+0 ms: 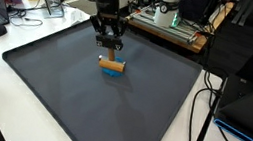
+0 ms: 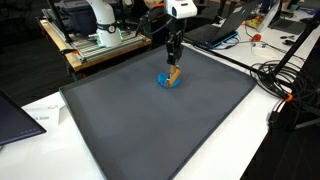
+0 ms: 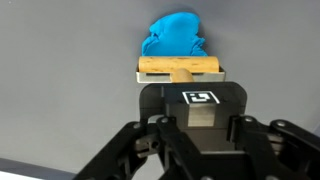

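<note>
Wooden roller (image 3: 179, 67) gripped by the closed jaws of the gripper (image 3: 180, 80), set low over the far middle of the dark mat (image 1: 63, 91), blue crumpled lump (image 3: 173, 38) pressed against its far side, cables (image 2: 278, 78) lying beyond the mat's edge.

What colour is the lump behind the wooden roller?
The lump is bright blue, clearest in the wrist view, just beyond the roller.

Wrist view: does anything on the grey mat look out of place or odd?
Only the crumpled blue lump: it sits bunched against the far side of the wooden piece that the gripper holds. Nothing looks spilled or broken on the mat.
</note>
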